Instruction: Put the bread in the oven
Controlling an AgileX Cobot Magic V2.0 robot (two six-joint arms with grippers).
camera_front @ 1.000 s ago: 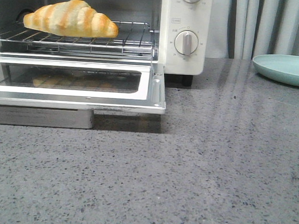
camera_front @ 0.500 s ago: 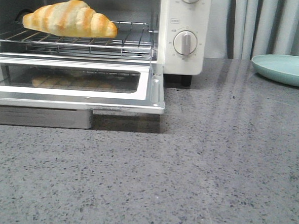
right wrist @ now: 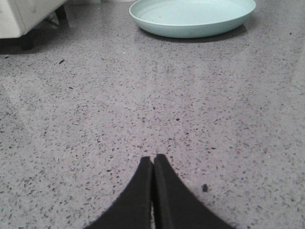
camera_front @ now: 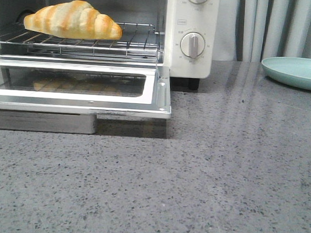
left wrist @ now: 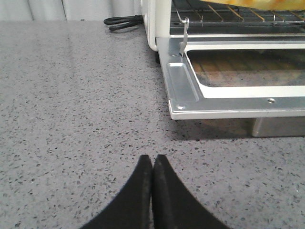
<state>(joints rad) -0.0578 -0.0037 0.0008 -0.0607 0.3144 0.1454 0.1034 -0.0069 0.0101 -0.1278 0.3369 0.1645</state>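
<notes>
The bread (camera_front: pixel 71 19), golden-orange with pale stripes, lies on the wire rack (camera_front: pixel 96 43) inside the white oven (camera_front: pixel 187 65). The oven's glass door (camera_front: pixel 78 88) hangs open and level. In the left wrist view the door (left wrist: pixel 183 88) and a sliver of the bread (left wrist: pixel 248 4) show. My left gripper (left wrist: pixel 152 158) is shut and empty over the counter, short of the door's corner. My right gripper (right wrist: pixel 153 158) is shut and empty over bare counter, well short of the plate. Neither gripper shows in the front view.
A pale green plate (camera_front: pixel 298 71) sits at the back right; it also shows in the right wrist view (right wrist: pixel 193 16). A black cable (left wrist: pixel 123 21) lies beside the oven. A metal tray (camera_front: pixel 39 121) sits under the open door. Grey speckled counter (camera_front: pixel 193 193) fills the front.
None beyond a very small shift of the front view between the earliest frame and now; the bread stays on the rack.
</notes>
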